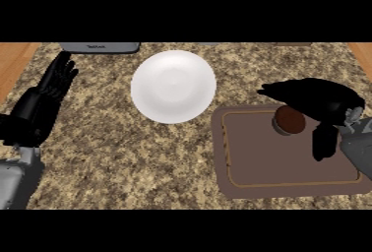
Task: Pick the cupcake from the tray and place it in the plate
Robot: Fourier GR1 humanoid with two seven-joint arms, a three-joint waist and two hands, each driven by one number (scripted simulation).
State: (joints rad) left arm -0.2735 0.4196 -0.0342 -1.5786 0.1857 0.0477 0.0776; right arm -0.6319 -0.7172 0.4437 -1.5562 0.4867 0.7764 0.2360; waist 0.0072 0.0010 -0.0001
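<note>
Speckled brown granite tabletop (131,162) carries one smooth white round plate (173,86) and, just right of it, one flat brown rectangular tray (276,162). One dark round cupcake (288,120) sits on the tray's far end, the right hand (320,101) open beside it. Left of the plate, the left hand (56,78) rests, fingers straight.

we find only one piece of lettering: a short dark mark on the front face of the grey appliance (100,47) at the counter's far edge, too small for us to read. we see no labels, brands, numbers or signs on anything else in the head view.
</note>
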